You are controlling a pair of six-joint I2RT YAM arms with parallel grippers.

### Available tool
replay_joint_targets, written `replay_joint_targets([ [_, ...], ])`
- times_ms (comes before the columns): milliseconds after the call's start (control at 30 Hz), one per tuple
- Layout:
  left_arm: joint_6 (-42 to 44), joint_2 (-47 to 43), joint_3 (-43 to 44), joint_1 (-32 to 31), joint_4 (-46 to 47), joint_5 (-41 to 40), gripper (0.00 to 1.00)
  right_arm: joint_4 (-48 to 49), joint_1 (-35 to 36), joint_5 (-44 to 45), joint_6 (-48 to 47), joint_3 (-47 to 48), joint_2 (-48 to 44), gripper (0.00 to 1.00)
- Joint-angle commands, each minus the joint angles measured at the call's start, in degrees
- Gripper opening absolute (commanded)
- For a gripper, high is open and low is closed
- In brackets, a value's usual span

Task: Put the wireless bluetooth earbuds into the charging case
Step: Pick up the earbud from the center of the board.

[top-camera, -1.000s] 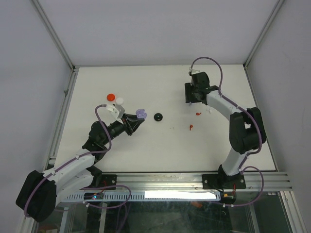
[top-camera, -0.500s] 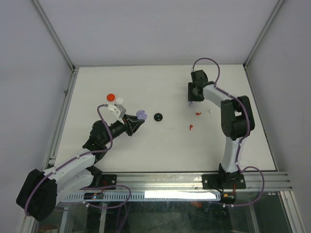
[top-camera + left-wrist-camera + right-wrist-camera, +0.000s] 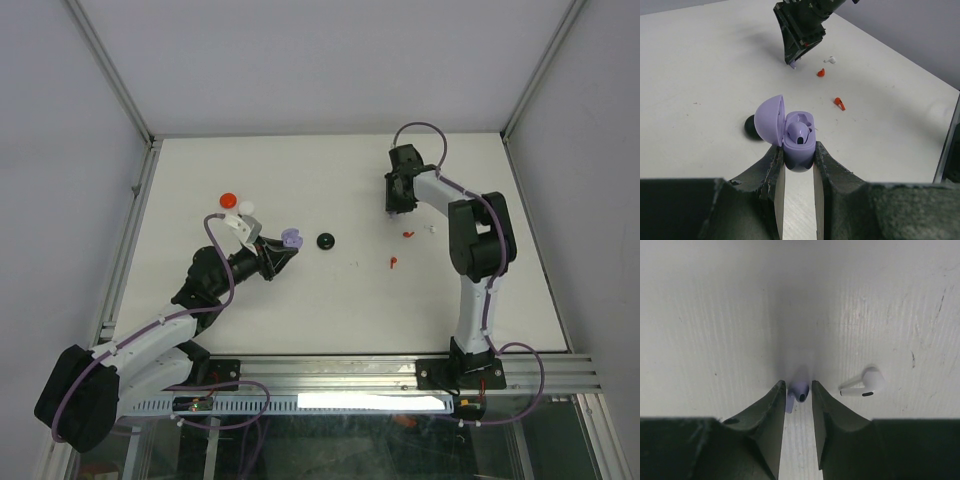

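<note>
My left gripper [image 3: 285, 244] is shut on the open lavender charging case [image 3: 800, 145], held well above the table left of centre. Its lid [image 3: 769, 120] stands open to the left and one lavender earbud [image 3: 800, 134] sits inside. My right gripper [image 3: 396, 208] points down at the far right of the table. Its fingers are closing round a second lavender earbud [image 3: 801, 390] that touches the table. A white earbud [image 3: 864, 385] lies just to the right of the fingers. Two red earbuds [image 3: 408, 234] [image 3: 393, 264] lie nearer the front.
A black round case [image 3: 326, 241] lies just right of the lavender case. A red disc [image 3: 228, 199] and a white disc [image 3: 246, 207] sit at the left. Metal frame rails run along the left and right table edges.
The right arm's elbow has swung in toward the left, and its gripper has settled onto the lavender earbud. The left arm with the case has barely moved.
</note>
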Motion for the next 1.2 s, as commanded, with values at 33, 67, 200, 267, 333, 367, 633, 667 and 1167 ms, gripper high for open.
replay_joint_targets([
  [33, -0.04, -0.27, 2.25, -0.68, 1.94, 0.81, 0.0, -4.74, 0.89, 1.32, 0.0, 3.41, 2.12, 0.29],
  [67, -0.1, -0.26, 2.27, -0.72, 1.91, 0.81, 0.0, -5.4, 1.22, 1.54, -0.19, 3.62, 2.37, 0.29],
  [200, -0.04, -0.18, 2.38, -0.72, 1.82, 0.89, 0.0, -6.34, 2.05, 2.48, -0.85, 3.66, 2.85, 0.29],
  [267, -0.08, -0.01, 2.49, -0.7, 1.8, 1.04, 0.0, -7.18, 2.24, 2.68, -0.96, 4.07, 3.36, 0.28],
  [333, -0.06, 0.05, 2.62, -0.68, 1.9, 1.23, 0.0, -6.93, 2.42, 2.22, -1.17, 3.67, 3.29, 0.24],
  [367, -0.13, 0.01, 2.58, -0.72, 1.94, 1.29, 0.0, -6.55, 2.57, 2.06, -1.34, 3.37, 2.73, 0.22],
  [633, -1.2, -0.51, 0.81, -0.69, 6.68, 1.6, 0.0, -1.63, 4.61, -3.47, -1.91, -2.78, -6.24, 0.14],
  [667, -1.59, -0.6, 0.33, -0.65, 7.8, 1.42, 0.0, -0.7, 4.87, -4.65, -1.85, -3.95, -7.91, 0.14],
  [1167, -6.03, -0.47, -1.82, 0.68, 17.02, 4.06, 0.0, 16.24, 13.36, -15.92, -0.04, -19.47, -34.35, 0.13],
])
